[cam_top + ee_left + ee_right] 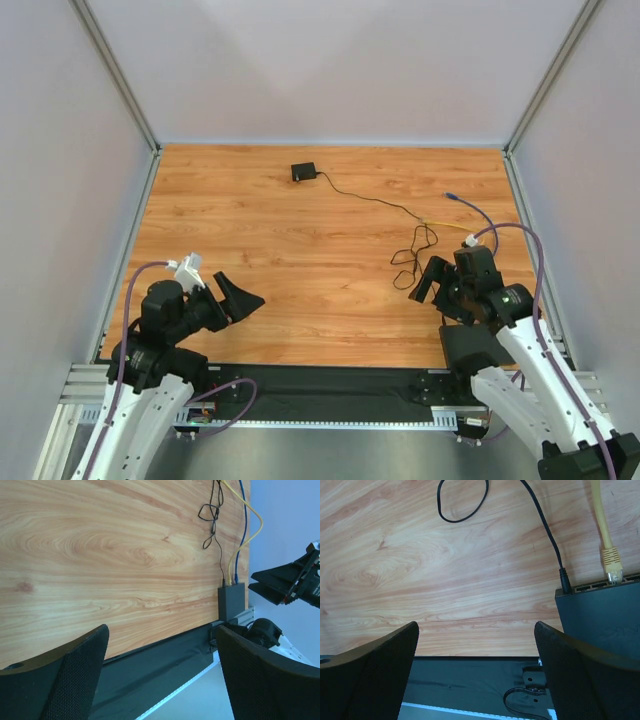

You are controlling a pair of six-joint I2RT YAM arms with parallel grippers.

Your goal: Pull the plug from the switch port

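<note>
The right claw is released and the left claw too. I would pinch the yellow plug close to the switch port, then pull it straight out.

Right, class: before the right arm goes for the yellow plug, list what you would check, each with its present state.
1. Jaws of right gripper open: ok.
2. Is yellow plug seated in switch: ok, not yet pulled.
3. Is plug between the jaws: not ok; in the wrist view it lies right of the gap.
4. Is black cord clear of plug: ok, socketed beside it, apart.
5. Is left gripper clear of switch: ok, open, far off.
6. Plug's latch side: cannot tell.
</note>
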